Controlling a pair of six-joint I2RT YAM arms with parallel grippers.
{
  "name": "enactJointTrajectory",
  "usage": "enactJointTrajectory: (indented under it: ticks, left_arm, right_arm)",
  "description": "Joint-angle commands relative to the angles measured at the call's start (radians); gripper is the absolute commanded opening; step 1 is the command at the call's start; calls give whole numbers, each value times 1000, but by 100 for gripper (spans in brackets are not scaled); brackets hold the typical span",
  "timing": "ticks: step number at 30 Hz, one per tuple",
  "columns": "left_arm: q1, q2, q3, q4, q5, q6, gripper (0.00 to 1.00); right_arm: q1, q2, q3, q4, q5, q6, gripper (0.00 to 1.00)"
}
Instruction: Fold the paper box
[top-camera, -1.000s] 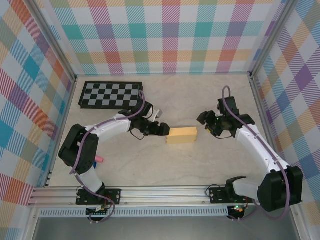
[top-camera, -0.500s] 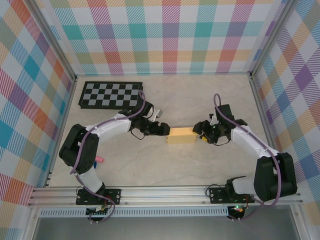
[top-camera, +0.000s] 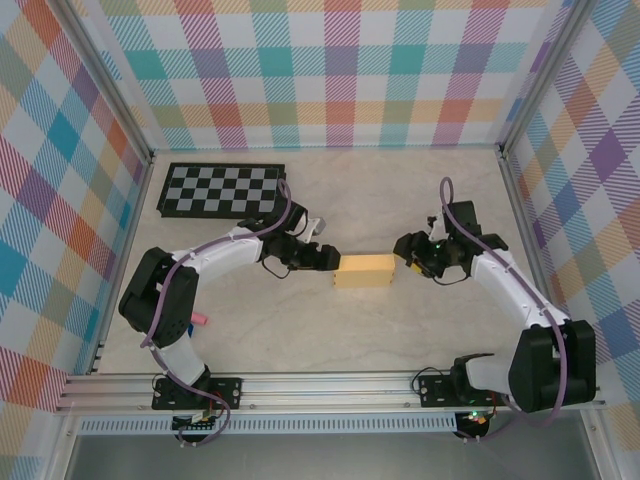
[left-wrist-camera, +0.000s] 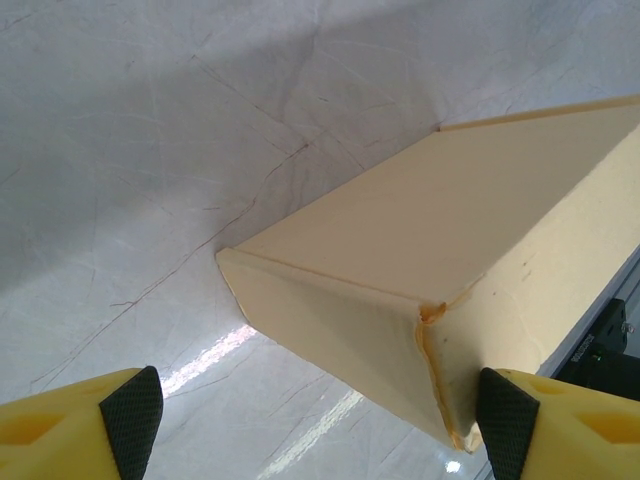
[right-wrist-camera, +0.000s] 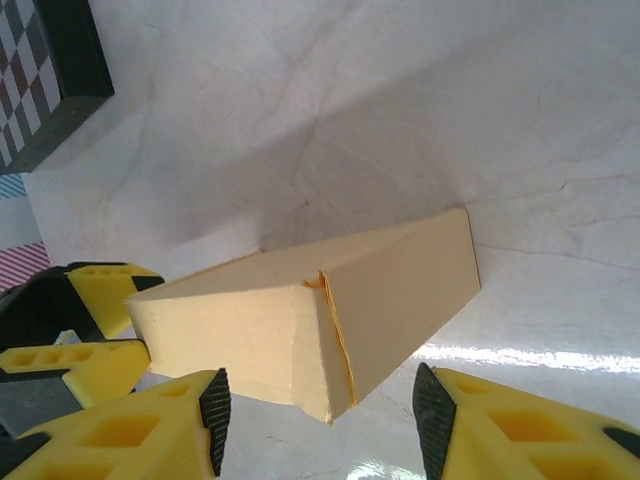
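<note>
The box (top-camera: 364, 270) lies closed near the middle of the table (top-camera: 300, 330), between both grippers. The left gripper (top-camera: 331, 261) is at its left end and the right gripper (top-camera: 401, 255) at its right. Both have fingers spread, straddling a box corner.

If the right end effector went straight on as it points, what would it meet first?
The right end effector would meet the yellow-orange cardboard box, its end just ahead between the open fingers; remaining gap unclear.
</note>
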Motion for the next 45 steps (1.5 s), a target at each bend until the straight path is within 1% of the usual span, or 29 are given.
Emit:
enactJointTrajectory:
  ticks: [1, 5, 8, 12, 18, 20, 21, 23, 24, 26, 28, 29, 30, 31, 32, 35, 37, 39, 40, 41, 43, 44, 45]
  left_arm:
    - [-9, 59, -25, -120, -132, 25, 83]
    - [-9, 56, -28, -122, -139, 29, 83]
    - [-9, 56, -29, -125, -140, 34, 83]
    - [-9, 61, -25, -125, -143, 36, 83]
    - [-9, 31, -28, -112, -146, 66, 83]
    - [-7, 3, -45, -88, -152, 81, 84]
    - [-9, -14, -63, -63, -152, 99, 84]
    - [-17, -59, -128, 11, -161, 146, 83]
    - [-34, -81, -167, 40, -187, 173, 83]
    - [-67, -123, -213, 76, -266, 187, 83]
    - [-92, -151, -228, 79, -318, 204, 83]
    - [-105, -158, -230, 76, -339, 213, 83]
    - [-113, -162, -228, 72, -350, 217, 83]
    - [-115, -160, -224, 70, -350, 216, 83]
    - [-118, -158, -221, 67, -343, 215, 83]
    - [-123, -146, -216, 69, -344, 200, 83]
    - [-131, -134, -207, 58, -333, 205, 83]
    - [-137, -123, -196, 33, -352, 208, 83]
    - [-137, -128, -198, 31, -365, 204, 83]
    - [-136, -141, -205, 38, -382, 199, 83]
    - [-129, -191, -216, 63, -396, 193, 83]
    - [-122, -217, -213, 69, -396, 193, 84]
    - [-114, -242, -198, 66, -400, 200, 85]
  right_arm:
    - [-10, 32, -69, 30, -24, -19, 51]
    - [-11, 54, -151, 89, 1, -4, 50]
    - [-14, 42, -153, 82, -2, -2, 50]
    - [-14, -4, -77, -4, 31, -41, 51]
    - [-19, -20, 45, -74, 31, -110, 54]
    - [-36, -5, 64, -83, -7, -115, 54]
    - [-48, 10, 65, -82, -55, -98, 55]
    - [-62, 33, 50, -54, -164, -20, 57]
    - [-65, 42, 38, -43, -201, 43, 61]
    - [-70, 62, 35, -97, -209, 214, 77]
    - [-71, 87, 25, -138, -255, 371, 82]
    - [-69, 90, 8, -122, -288, 446, 84]
    - [-67, 82, -15, -67, -328, 521, 88]
    - [-67, 70, -39, -18, -345, 594, 88]
    - [-67, 60, -48, -2, -338, 665, 94]
    - [-53, 54, -54, 24, -312, 798, 95]
    - [-34, 63, -63, 73, -296, 838, 94]
    - [-35, 86, -49, 66, -263, 799, 94]
    - [-35, 102, -35, 59, -248, 759, 94]
    - [-35, 128, -10, 45, -232, 683, 94]
    - [-35, 188, 60, 5, -225, 463, 94]
    - [-30, 209, 110, -46, -184, 328, 90]
    - [-16, 210, 156, -102, -105, 203, 89]
